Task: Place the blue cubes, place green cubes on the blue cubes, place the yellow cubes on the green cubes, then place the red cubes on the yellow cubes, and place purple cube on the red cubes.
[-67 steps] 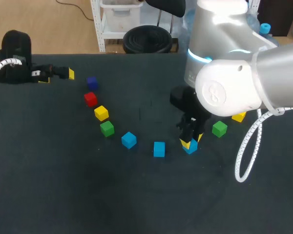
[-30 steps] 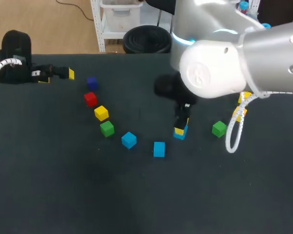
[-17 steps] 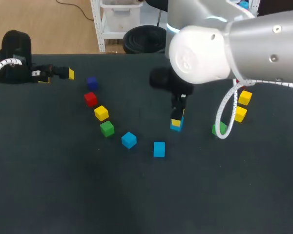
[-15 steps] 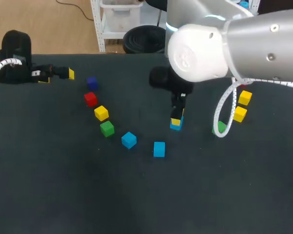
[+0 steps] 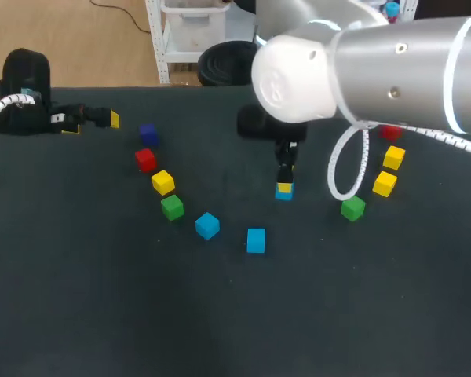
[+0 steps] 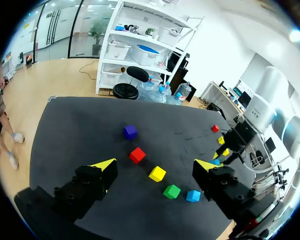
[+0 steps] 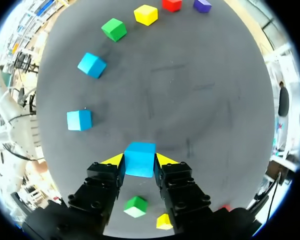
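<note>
Right gripper [image 7: 139, 161]: clenched on the held blue cube [image 7: 139, 158], one yellow tip against each of two opposite faces.
Held blue cube: near the middle of the table [image 5: 102, 298], under the right arm [image 5: 377, 71]; lifted clear of the surface.
Left gripper [image 6: 155, 165]: released, fingers spread wide, at the table's far left edge, well apart from every cube.
Other blue cubes: left blue cube [image 5: 207, 225] and middle blue cube [image 5: 256, 240], flat on the table, apart from each other, nearer the robot than the held one.
Left curve: purple cube [image 5: 147, 132], left red cube [image 5: 145, 159], left yellow cube [image 5: 163, 182], left green cube [image 5: 172, 207], each lying singly, in an arc running on into the two blue cubes.
Right cluster: right green cube [image 5: 352, 208], near yellow cube [image 5: 384, 184], far yellow cube [image 5: 393, 158], right red cube [image 5: 390, 132] partly hidden by the right arm.
</note>
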`<action>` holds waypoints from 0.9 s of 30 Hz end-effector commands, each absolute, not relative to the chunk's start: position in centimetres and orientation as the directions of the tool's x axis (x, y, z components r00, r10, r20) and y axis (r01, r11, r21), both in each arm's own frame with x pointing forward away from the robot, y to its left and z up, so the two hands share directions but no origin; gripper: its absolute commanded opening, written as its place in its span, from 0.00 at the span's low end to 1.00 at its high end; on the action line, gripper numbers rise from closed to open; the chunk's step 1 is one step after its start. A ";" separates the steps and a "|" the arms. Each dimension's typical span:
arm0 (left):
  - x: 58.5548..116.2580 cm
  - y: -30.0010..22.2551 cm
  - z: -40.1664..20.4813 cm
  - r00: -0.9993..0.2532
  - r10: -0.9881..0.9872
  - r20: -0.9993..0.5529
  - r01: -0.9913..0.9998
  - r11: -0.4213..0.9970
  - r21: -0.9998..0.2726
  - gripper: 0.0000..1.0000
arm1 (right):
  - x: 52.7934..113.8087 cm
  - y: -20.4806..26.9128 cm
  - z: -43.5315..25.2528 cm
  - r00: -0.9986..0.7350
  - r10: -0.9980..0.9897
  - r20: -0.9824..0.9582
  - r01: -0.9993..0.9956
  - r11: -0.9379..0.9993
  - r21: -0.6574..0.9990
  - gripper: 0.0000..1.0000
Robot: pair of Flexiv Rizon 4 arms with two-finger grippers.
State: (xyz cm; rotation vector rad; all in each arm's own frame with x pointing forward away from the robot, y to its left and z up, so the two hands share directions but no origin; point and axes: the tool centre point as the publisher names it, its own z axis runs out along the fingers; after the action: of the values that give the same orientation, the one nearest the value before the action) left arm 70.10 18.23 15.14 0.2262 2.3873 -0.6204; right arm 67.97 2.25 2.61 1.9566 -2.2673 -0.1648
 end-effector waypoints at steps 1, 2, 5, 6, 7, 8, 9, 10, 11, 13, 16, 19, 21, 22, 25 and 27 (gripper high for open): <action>70.0 18.4 15.0 -0.768 0.001 -0.640 0.319 0.868 -0.381 1.00 | 68.5 2.9 2.6 -0.123 -0.992 0.022 -0.975 0.125 0.184 0.33; 70.0 18.4 15.0 -0.768 0.001 -0.640 0.319 0.868 -0.381 1.00 | 68.5 3.0 2.6 -0.118 -0.993 0.018 -0.976 0.119 0.183 0.33; 70.0 18.4 15.0 -0.768 0.001 -0.640 0.319 0.868 -0.381 1.00 | 68.3 3.5 2.6 -0.092 -0.996 -0.004 -0.979 0.090 0.181 0.33; 70.0 18.4 15.0 -0.768 0.001 -0.640 0.319 0.868 -0.381 1.00 | 68.2 3.6 2.6 -0.082 -0.997 0.000 -0.981 0.080 0.176 0.33; 70.0 18.4 15.0 -0.768 0.001 -0.640 0.319 0.868 -0.381 1.00 | 68.2 3.6 2.5 -0.077 -0.997 -0.001 -0.982 0.076 0.175 0.34; 70.0 18.4 15.0 -0.768 0.001 -0.640 0.319 0.868 -0.381 1.00 | 68.1 3.6 2.5 -0.069 -0.998 0.000 -0.983 0.068 0.172 0.33; 70.0 18.4 15.0 -0.768 0.001 -0.640 0.319 0.868 -0.381 1.00 | 68.1 3.6 2.4 -0.064 -0.998 0.006 -0.984 0.064 0.168 0.33; 70.0 18.4 15.0 -0.768 0.001 -0.640 0.319 0.868 -0.381 1.00 | 68.0 3.6 2.3 -0.052 -0.999 0.011 -0.985 0.053 0.164 0.33; 70.0 18.4 15.0 -0.768 0.001 -0.640 0.319 0.868 -0.381 1.00 | 67.9 3.6 2.3 -0.046 -0.999 0.012 -0.986 0.048 0.162 0.33; 70.0 18.4 15.0 -0.768 0.001 -0.640 0.319 0.868 -0.381 1.00 | 67.7 3.6 2.3 -0.035 -0.999 0.028 -0.987 0.039 0.156 0.34; 70.0 18.4 15.0 -0.768 0.001 -0.640 0.319 0.868 -0.381 1.00 | 67.4 3.7 2.2 -0.034 -0.999 0.034 -0.987 0.038 0.155 0.34; 70.0 18.4 15.0 -0.768 0.001 -0.640 0.319 0.868 -0.381 1.00 | 67.4 3.6 1.8 -0.034 -0.999 0.042 -0.988 0.040 0.151 0.33; 70.0 18.4 15.0 -0.768 0.001 -0.640 0.319 0.868 -0.381 1.00 | 67.5 3.4 1.5 -0.040 -0.998 0.048 -0.988 0.047 0.149 0.33; 70.0 18.4 15.0 -0.768 0.001 -0.640 0.319 0.868 -0.381 1.00 | 67.5 3.4 1.4 -0.041 -0.998 0.050 -0.988 0.048 0.148 0.33; 70.0 18.4 15.0 -0.768 0.001 -0.640 0.319 0.868 -0.381 1.00 | 67.5 3.1 1.3 -0.050 -0.997 0.060 -0.988 0.058 0.142 0.33; 70.0 18.4 15.0 -0.768 0.001 -0.640 0.319 0.868 -0.381 1.00 | 67.5 3.1 1.2 -0.050 -0.997 0.060 -0.988 0.058 0.141 0.33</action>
State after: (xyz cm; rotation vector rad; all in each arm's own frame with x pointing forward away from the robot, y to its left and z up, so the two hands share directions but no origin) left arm 70.10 18.23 15.14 0.2262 2.3873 -0.6204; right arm 67.79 3.26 1.21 2.0563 -2.1699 -0.0985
